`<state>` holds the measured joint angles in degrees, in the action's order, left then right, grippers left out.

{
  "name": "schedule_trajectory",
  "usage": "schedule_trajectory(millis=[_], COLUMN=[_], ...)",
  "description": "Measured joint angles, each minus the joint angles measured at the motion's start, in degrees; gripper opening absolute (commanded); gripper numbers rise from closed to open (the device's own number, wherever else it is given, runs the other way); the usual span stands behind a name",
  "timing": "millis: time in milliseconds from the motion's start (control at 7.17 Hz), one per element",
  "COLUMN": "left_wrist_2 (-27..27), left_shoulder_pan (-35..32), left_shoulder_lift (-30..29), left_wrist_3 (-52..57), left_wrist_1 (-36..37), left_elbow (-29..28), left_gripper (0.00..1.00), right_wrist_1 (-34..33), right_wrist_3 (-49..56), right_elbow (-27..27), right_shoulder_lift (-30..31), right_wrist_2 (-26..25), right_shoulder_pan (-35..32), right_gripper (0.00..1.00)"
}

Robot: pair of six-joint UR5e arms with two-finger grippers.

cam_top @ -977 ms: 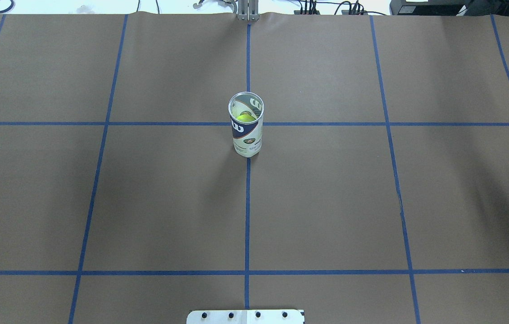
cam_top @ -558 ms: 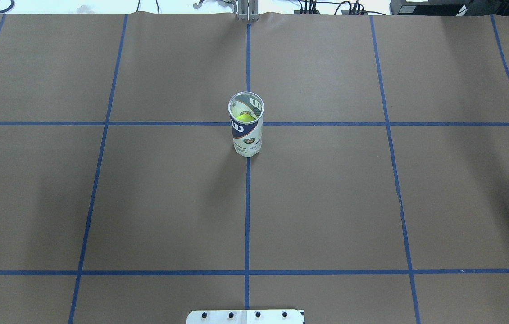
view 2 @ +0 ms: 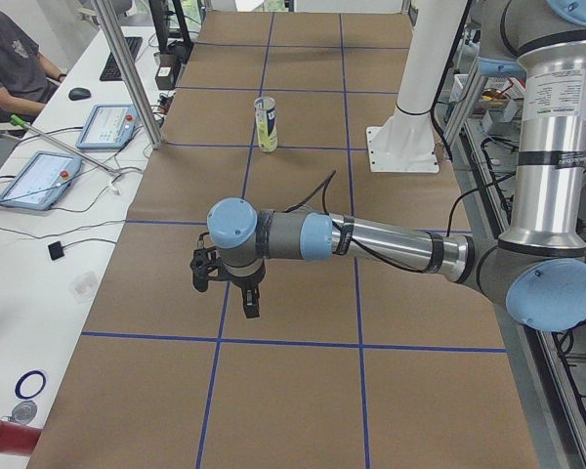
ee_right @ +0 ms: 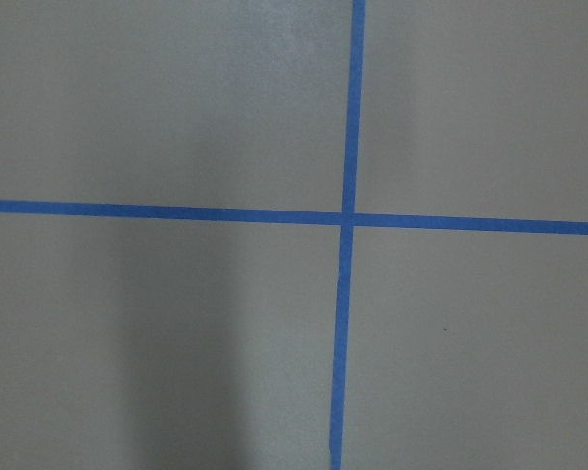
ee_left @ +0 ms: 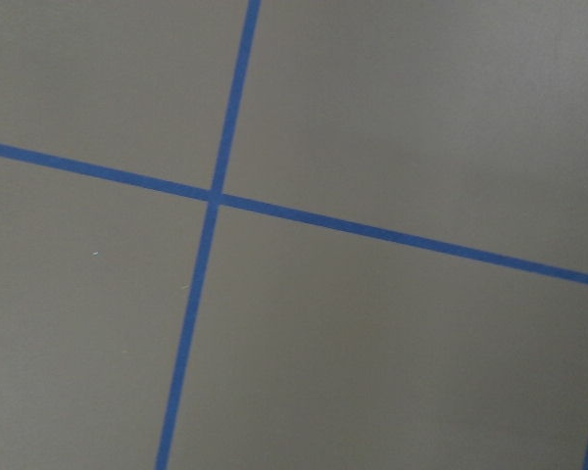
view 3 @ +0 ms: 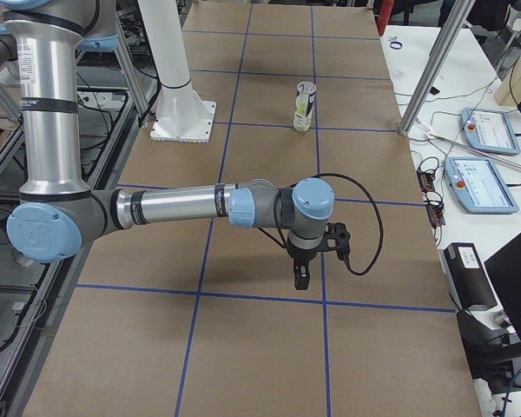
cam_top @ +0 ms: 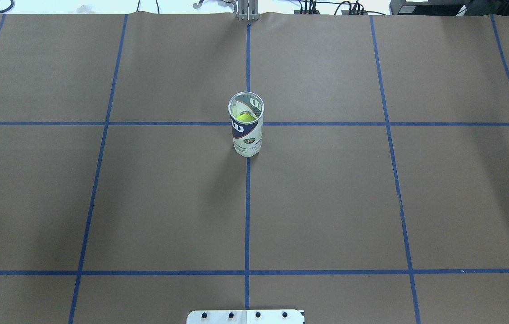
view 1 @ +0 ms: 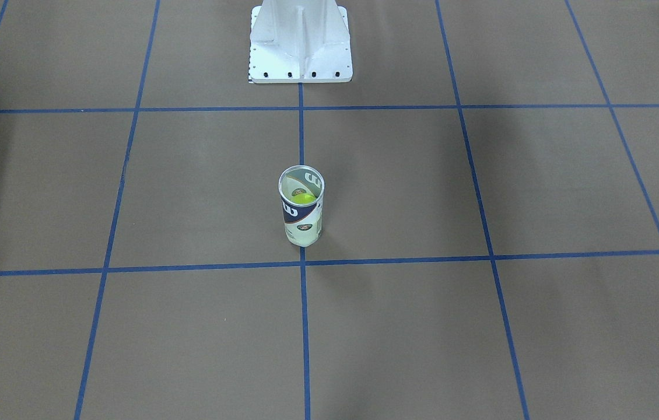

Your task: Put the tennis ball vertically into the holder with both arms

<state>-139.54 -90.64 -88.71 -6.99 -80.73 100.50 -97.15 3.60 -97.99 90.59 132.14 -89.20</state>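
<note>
Now holder (cam_top: pixel 246 130) upright w/ ball (cam_top: pixel 246 118) inside, room all round; left gripper (view 2: pixel 251 308), right gripper (view 3: pixel 300 278): finger spread unclear.

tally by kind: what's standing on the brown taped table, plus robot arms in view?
Holder: 1, upright
Tennis ball: 1, inside the holder
White base: 1
Robot arms: 2, left arm and right arm, both away from the holder
Total: 5
</note>
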Motion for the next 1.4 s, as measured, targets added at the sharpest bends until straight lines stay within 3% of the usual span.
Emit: schedule_trajectory(millis=[419,1395], left_wrist_2=[1.72,1.40], left_shoulder_pan=[-0.32,-0.34], left_shoulder_lift=[2.87,1.17], left_wrist_3=[2.99,2.95], left_wrist_1=[-0.78,-7.49], left_elbow=[-0.01,-4.59], left_gripper=[1.00,1.00], right_wrist_1=[-1.89,-1.07], right_wrist_3=[2.16,-0.61], right_elbow=[0.22,2.62], right_shoulder_lift=[1.59,1.45], right_wrist_2=[-1.60,-3.58], right_shoulder_pan=[-2.44,-1.87], right_gripper=[0.99,0.99])
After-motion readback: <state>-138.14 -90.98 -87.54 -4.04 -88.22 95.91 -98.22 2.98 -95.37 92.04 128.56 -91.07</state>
